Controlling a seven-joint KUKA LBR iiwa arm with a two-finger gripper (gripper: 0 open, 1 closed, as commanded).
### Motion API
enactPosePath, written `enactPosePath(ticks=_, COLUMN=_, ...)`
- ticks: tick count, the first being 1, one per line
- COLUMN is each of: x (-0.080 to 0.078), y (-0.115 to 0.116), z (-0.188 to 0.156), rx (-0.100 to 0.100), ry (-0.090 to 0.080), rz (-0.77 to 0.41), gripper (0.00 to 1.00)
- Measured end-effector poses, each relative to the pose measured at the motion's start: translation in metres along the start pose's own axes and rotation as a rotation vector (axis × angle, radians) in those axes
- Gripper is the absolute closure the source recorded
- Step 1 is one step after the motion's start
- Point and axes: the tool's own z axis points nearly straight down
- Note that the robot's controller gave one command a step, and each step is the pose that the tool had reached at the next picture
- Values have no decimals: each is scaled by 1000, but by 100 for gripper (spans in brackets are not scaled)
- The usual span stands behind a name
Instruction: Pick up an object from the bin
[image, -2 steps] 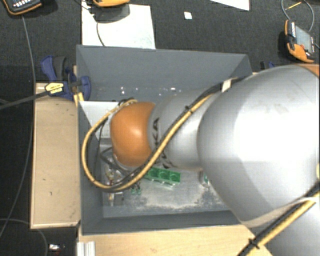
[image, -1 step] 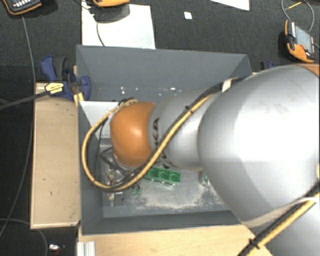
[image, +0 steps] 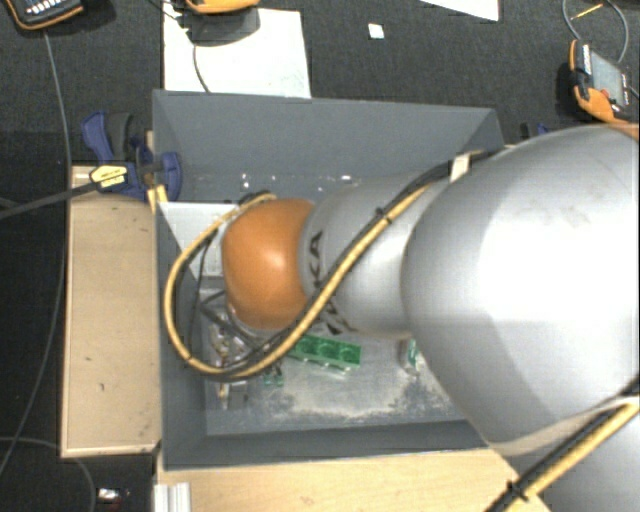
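Note:
My gripper (image: 228, 348) is low in the bin's front left part, under the orange wrist cover. A green block-like piece with raised studs (image: 326, 352) lies on the bin floor just to its right. A smaller green bit (image: 272, 377) rests closer, at the gripper's lower right. Nothing can be seen held in the gripper.
The arm and its orange cover hide most of the bin floor. A small pale green thing (image: 410, 355) peeks out from under the arm at the right. Pale grit is scattered along the front of the floor.

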Motion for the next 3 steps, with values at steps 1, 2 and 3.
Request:
enactPosePath(ticks=1, x=0, y=0, z=-12, rx=-1, ry=-1, rz=1, gripper=100)
enactPosePath(ticks=2, x=0, y=0, z=-27, rx=0, ry=0, rz=2, gripper=100)
enactPosePath(ticks=3, x=-1, y=0, z=-43, rx=-3, ry=-5, rz=5, gripper=100)
